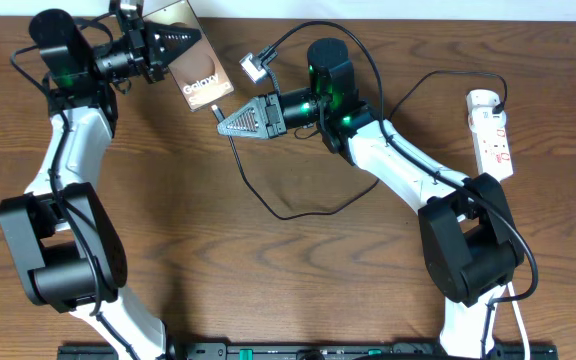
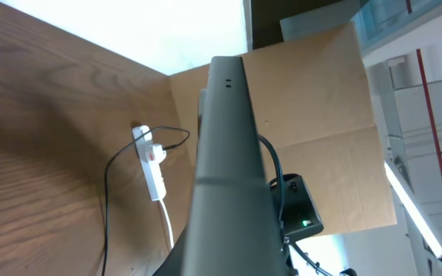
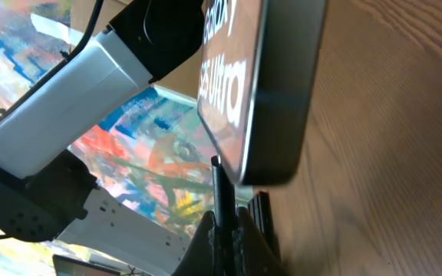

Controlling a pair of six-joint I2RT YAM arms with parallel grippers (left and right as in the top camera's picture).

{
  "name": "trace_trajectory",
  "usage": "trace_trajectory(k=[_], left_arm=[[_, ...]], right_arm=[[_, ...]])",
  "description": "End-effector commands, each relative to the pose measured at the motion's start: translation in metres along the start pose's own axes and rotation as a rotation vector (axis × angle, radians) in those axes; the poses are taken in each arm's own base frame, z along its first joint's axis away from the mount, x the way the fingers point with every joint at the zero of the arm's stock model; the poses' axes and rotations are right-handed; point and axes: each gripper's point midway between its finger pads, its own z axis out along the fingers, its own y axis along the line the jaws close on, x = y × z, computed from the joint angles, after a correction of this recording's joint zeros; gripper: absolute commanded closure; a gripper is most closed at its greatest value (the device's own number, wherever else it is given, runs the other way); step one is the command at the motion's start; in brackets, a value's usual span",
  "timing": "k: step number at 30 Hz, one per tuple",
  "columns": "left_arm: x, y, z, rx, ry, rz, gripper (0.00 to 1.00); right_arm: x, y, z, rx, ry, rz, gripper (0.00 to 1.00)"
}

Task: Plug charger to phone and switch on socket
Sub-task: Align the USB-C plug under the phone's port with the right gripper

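My left gripper (image 1: 183, 45) is shut on the phone (image 1: 203, 85), holding it tilted above the back left of the table. In the left wrist view the phone (image 2: 225, 169) shows edge-on as a dark grey bar and hides the fingers. My right gripper (image 1: 220, 120) is shut on the charger (image 1: 268, 200) just behind its tip. The charger tip (image 3: 219, 188) sticks up from the right gripper (image 3: 227, 222) and stops just short of the lower edge of the phone (image 3: 278, 92). It is not in the port. The white socket (image 1: 493, 130) lies at the far right.
The charger cable loops across the table's middle to a black plug (image 1: 496, 103) on the socket. A small silver wrist camera on a thick black arm cable lies behind the right gripper. A cardboard wall (image 2: 321, 100) stands past the socket (image 2: 153, 165).
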Motion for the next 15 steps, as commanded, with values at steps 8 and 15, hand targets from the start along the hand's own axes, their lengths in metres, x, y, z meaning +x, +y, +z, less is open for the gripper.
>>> trace_trajectory(k=[8,15], left_arm=[[-0.0009,-0.0076,0.0001,0.004,0.002,0.018,0.93],[0.0005,-0.008,0.0001,0.006,0.01,0.019,0.93]], right_arm=[[0.0,0.0,-0.0019,-0.002,0.001,0.009,0.99],[0.0,0.0,-0.0019,-0.002,0.001,0.009,0.99]])
